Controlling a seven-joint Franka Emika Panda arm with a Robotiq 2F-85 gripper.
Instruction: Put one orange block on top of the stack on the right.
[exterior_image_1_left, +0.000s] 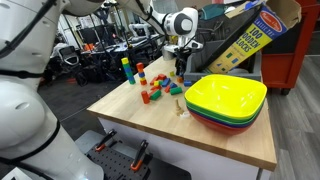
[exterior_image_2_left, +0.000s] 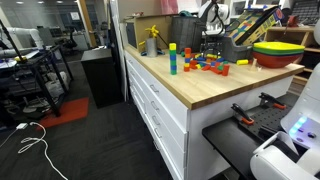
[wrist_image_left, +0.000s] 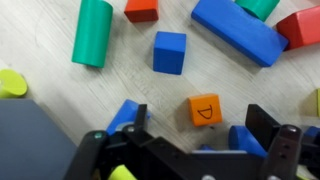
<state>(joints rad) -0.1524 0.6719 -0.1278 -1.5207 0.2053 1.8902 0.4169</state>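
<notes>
In the wrist view an orange block (wrist_image_left: 205, 110) marked with a letter D lies flat on the table. My gripper (wrist_image_left: 200, 126) hangs open just above it, one dark finger (wrist_image_left: 135, 120) on either side, touching nothing. Blue pieces (wrist_image_left: 246, 138) lie partly hidden under the fingers. A dark blue cube (wrist_image_left: 169, 52) stands just beyond the orange block; I cannot tell whether it tops the stack. In both exterior views the gripper (exterior_image_1_left: 180, 70) (exterior_image_2_left: 211, 50) is low over the scattered blocks (exterior_image_1_left: 160, 88).
A green cylinder (wrist_image_left: 92, 32), a long blue block (wrist_image_left: 240, 28) and red blocks (wrist_image_left: 303, 25) lie around. A tall tower (exterior_image_1_left: 126, 70) and a short red-and-orange stack (exterior_image_1_left: 141, 76) stand on the wooden table (exterior_image_1_left: 200, 135). Nested bowls (exterior_image_1_left: 225, 100) and a toy box (exterior_image_1_left: 250, 35) are close by.
</notes>
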